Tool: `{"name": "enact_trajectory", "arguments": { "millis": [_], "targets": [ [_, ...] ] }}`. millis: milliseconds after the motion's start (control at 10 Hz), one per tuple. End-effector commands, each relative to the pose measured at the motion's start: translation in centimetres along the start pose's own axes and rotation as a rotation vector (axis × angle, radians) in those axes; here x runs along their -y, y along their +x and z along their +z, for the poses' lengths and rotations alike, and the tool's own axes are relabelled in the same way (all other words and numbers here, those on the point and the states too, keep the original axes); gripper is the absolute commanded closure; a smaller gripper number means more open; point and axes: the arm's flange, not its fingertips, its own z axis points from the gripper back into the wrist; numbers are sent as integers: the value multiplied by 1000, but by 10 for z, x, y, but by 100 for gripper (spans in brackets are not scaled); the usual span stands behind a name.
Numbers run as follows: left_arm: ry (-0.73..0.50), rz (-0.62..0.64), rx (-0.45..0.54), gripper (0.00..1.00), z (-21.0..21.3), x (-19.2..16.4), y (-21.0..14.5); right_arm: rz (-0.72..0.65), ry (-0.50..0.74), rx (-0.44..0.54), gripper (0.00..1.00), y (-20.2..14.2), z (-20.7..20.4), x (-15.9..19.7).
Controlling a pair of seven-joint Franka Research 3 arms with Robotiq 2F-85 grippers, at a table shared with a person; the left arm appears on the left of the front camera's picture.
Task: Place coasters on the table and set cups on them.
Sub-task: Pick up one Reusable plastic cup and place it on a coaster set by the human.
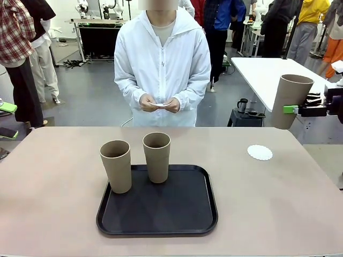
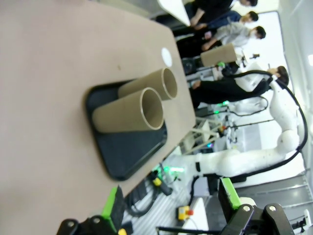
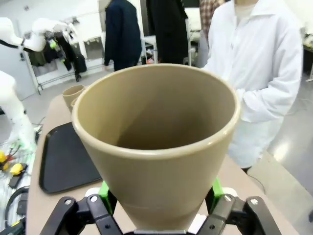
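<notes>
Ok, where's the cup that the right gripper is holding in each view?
Front view: cup at the far right, held up in the air.
Left wrist view: cup upper right, small, sideways in the picture.
Right wrist view: cup centre, close up, rim toward the camera.
Shared landmark: black tray.

cups [image 1: 157,157] matte tan-brown, plain. tray [image 1: 182,214] black. table [image 1: 53,176] beige-tan. coaster [image 1: 260,152], right of centre: white, scalloped lacy edge. person's coat [image 1: 163,69] white. shirt [image 1: 13,27] upper left: red plaid. right gripper [image 3: 160,191] black, pads [image 3: 103,188] green.
</notes>
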Motion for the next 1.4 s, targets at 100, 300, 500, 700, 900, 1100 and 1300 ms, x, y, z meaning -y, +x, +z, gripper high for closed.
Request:
{"name": "enact_trajectory", "arguments": {
  "millis": [100, 300, 500, 700, 900, 1100, 1300],
  "targets": [
    [-8, -5, 5, 0, -1, 1, 0, 5, -42, 11, 17, 4, 10, 1],
    [-8, -5, 5, 0, -1, 1, 0, 5, -42, 11, 17, 4, 10, 1],
    [-8, -5, 5, 0, -1, 1, 0, 31, 9, 15, 17, -8, -1, 16],
    [-8, -5, 5, 0, -1, 1, 0, 100, 53, 24, 17, -24, -15, 45],
    [-8, -5, 5, 0, -1, 1, 0, 139, 85, 32, 17, -41, -30, 65],
    [-8, -5, 5, 0, -1, 1, 0, 172, 95, 26, 17, -61, -39, 78],
    [-8, -5, 5, 0, -1, 1, 0, 120, 122, 2, 17, -80, -45, 86]
  ]
}}
